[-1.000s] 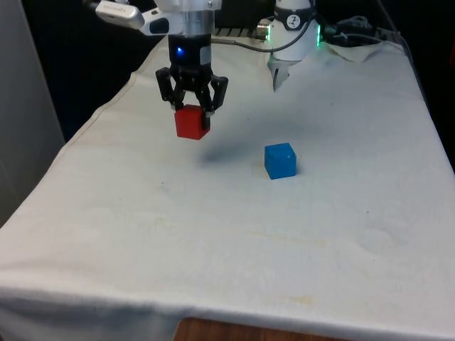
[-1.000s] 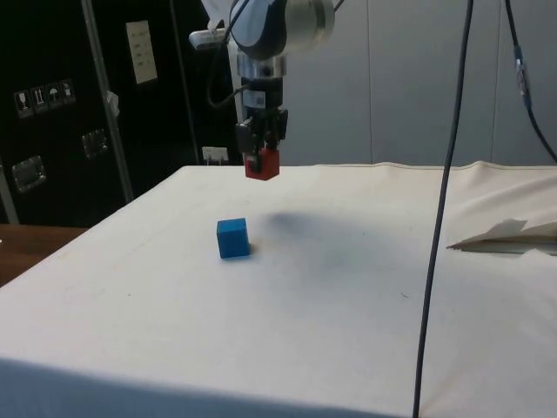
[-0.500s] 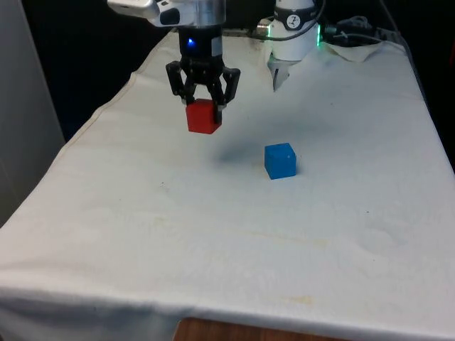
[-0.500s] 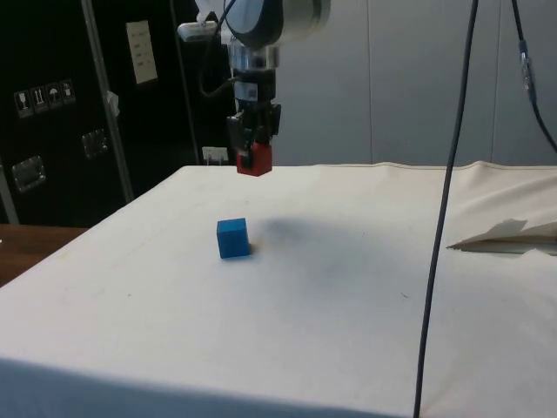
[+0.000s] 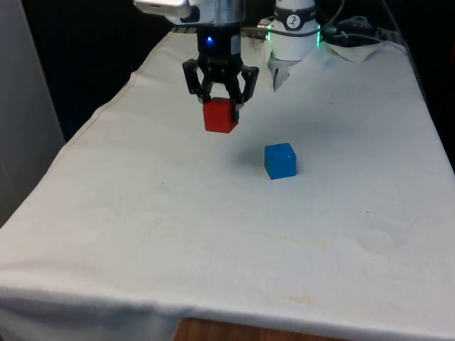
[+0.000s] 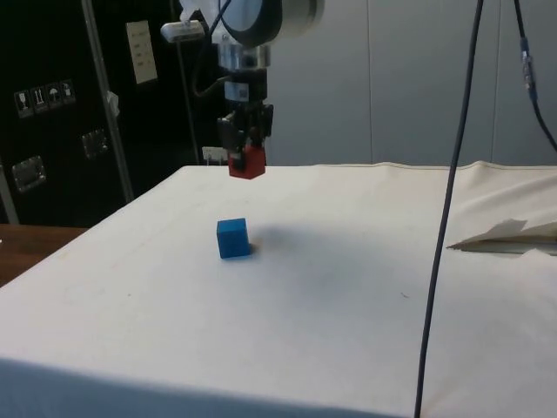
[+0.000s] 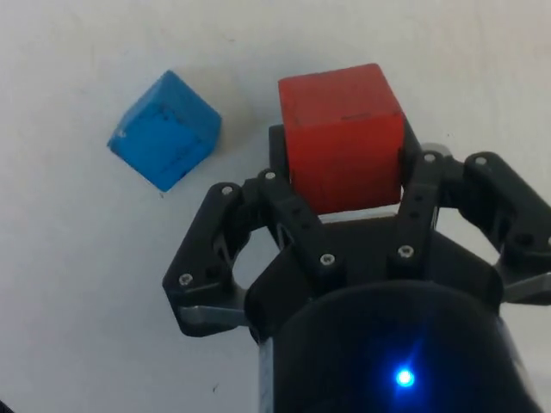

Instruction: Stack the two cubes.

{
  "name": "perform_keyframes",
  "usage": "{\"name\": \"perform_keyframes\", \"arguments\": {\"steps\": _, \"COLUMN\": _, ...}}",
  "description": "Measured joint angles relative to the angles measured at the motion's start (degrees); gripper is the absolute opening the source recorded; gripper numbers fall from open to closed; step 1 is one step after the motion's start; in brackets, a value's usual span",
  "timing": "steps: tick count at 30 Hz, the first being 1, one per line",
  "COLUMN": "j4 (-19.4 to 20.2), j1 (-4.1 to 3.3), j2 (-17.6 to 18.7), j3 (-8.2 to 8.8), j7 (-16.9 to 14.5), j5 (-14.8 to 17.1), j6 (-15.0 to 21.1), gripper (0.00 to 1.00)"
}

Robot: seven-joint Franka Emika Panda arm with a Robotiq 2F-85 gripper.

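Note:
My gripper [image 5: 220, 106] is shut on a red cube [image 5: 220, 116] and holds it in the air above the cloth. A blue cube [image 5: 280, 160] rests on the table, lower and towards the front view's right of the red one. From the side, the red cube [image 6: 246, 161] hangs above and slightly behind the blue cube [image 6: 233, 238]. The wrist view has the red cube [image 7: 342, 136] clamped between the fingers [image 7: 281, 185], with the blue cube [image 7: 164, 130] lying beside it on the cloth, apart from it.
The white cloth covers the table [image 5: 213, 227]. A black cable [image 6: 444, 218] hangs down across the side view's right. A crumpled fold of cloth [image 6: 505, 233] lies at the side view's far right.
The gripper has carried the red cube towards the front view's right, closer to the blue cube, at roughly the same height. The blue cube has not moved.

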State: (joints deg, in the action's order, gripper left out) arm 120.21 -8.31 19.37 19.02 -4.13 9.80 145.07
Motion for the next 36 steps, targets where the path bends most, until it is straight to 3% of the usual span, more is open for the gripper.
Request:
{"name": "perform_keyframes", "arguments": {"steps": 11, "j4": 0.34, "j1": -0.11, "j2": -0.74, "j3": -2.98, "j7": 5.16, "j5": -3.38, "j6": 0.00, "gripper": 0.01}}
{"name": "perform_keyframes", "arguments": {"steps": 36, "j4": 1.32, "j1": -0.34, "j2": -1.43, "j3": -9.17, "j7": 13.29, "j5": -5.79, "j6": 0.06, "gripper": 0.01}}
